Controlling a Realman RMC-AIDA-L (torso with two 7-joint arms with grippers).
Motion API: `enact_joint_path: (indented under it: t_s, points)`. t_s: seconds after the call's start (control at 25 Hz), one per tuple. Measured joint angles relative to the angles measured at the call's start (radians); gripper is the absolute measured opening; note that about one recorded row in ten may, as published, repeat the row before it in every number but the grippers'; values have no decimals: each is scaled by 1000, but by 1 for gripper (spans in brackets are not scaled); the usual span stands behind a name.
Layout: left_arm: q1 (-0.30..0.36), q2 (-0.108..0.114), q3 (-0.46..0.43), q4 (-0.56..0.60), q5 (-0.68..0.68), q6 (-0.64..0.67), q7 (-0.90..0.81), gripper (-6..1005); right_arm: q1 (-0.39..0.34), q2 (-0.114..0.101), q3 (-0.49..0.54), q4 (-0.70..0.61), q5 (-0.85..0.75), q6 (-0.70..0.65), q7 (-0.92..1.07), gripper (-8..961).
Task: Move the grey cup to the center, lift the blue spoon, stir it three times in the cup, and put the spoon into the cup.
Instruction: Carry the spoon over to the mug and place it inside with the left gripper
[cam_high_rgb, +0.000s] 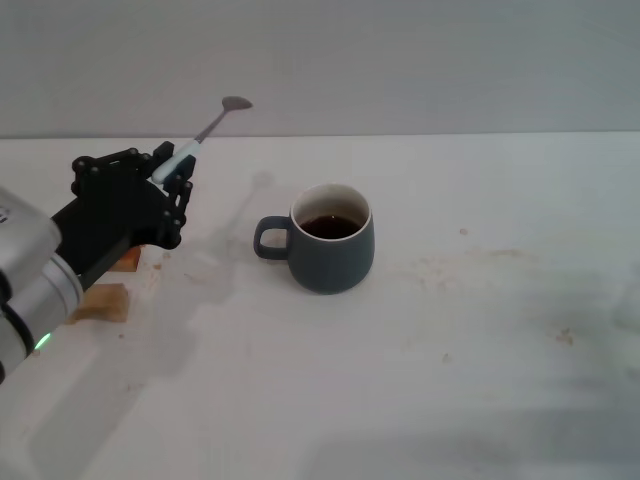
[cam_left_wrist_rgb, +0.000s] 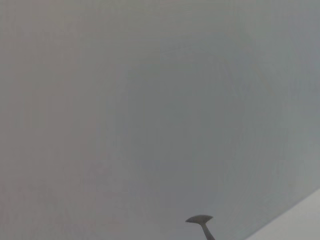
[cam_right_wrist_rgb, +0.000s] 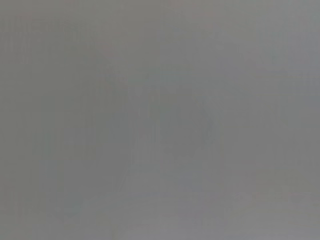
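The grey cup (cam_high_rgb: 331, 250) stands upright near the middle of the white table, its handle toward my left arm and dark liquid inside. My left gripper (cam_high_rgb: 172, 172) is raised at the left, shut on the pale blue handle of the blue spoon (cam_high_rgb: 208, 128). The spoon's metal shaft and bowl point up and toward the back wall, well left of the cup. In the left wrist view only the spoon's bowl (cam_left_wrist_rgb: 199, 219) shows against the wall. The right gripper is out of view.
Two tan blocks (cam_high_rgb: 103, 302) lie on the table under my left arm. The white table (cam_high_rgb: 480, 340) carries a few faint stains to the right of the cup. A plain grey wall stands behind.
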Motion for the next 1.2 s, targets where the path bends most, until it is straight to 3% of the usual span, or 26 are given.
enact_joint_path:
  t_s: [0.28, 0.52, 0.6, 0.76, 0.8, 0.84, 1.0, 1.04, 1.08, 1.2]
  points:
    - [-6, -13, -3, -112, -1, -169, 67, 180, -30, 1, 31, -21, 1, -1, 7, -2]
    - [-12, -42, -23, -199, -2, -329, 145, 180, -50, 1, 74, -41, 1, -3, 7, -2]
    - [-10, -66, -42, -254, -4, -428, 206, 180, -62, 2, 94, -46, 1, -3, 7, -2]
    - [-10, -88, -59, -292, -6, -505, 258, 180, -76, 2, 110, -52, 1, -3, 8, -2]
    - [-9, -106, -68, -314, -6, -554, 294, 180, -80, 2, 115, -55, 1, -3, 8, -2]
    - [-9, -106, -68, -314, -6, -554, 294, 180, -83, 2, 120, -57, 2, -3, 8, -2]
    - [-12, -147, -80, -337, -6, -635, 370, 180, -98, 2, 128, -60, 2, -2, 8, -2]
    - [-12, -147, -80, -337, -6, -635, 370, 180, -98, 2, 128, -60, 2, -2, 8, -2]
    - [-14, -173, -86, -345, -6, -675, 412, 180, -100, 2, 128, -61, 2, -2, 8, -2]
    - [-15, -195, -92, -357, -6, -708, 448, 180, -102, 2, 131, -62, 10, 1, 8, -2]
